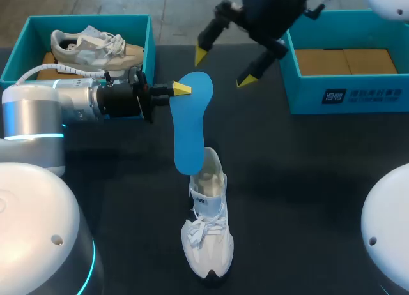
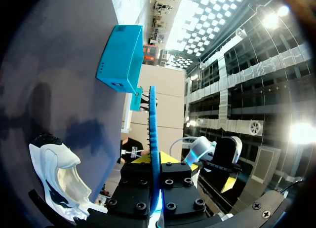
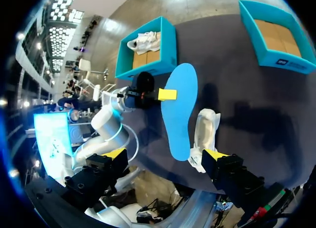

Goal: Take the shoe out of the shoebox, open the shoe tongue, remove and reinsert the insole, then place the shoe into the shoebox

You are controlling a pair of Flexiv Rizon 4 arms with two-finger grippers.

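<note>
My left gripper (image 1: 181,89) is shut on one end of a blue insole (image 1: 190,126), which hangs in the air above the table, its lower end just over the heel of a white shoe (image 1: 208,228). The shoe stands upright on the dark table with its opening towards the insole. In the left wrist view the insole (image 2: 152,134) shows edge-on between the fingers, with the shoe (image 2: 59,181) beside it. My right gripper (image 1: 223,68) hangs open above the insole's held end, with nothing in it. From its wrist I see the insole (image 3: 178,109) and shoe (image 3: 205,132) below.
A teal shoebox (image 1: 148,36) at the back left holds a second, beige and white shoe (image 1: 96,47). Another teal box (image 1: 348,94) at the back right has a bare cardboard floor. Both arms' white bases fill the near corners.
</note>
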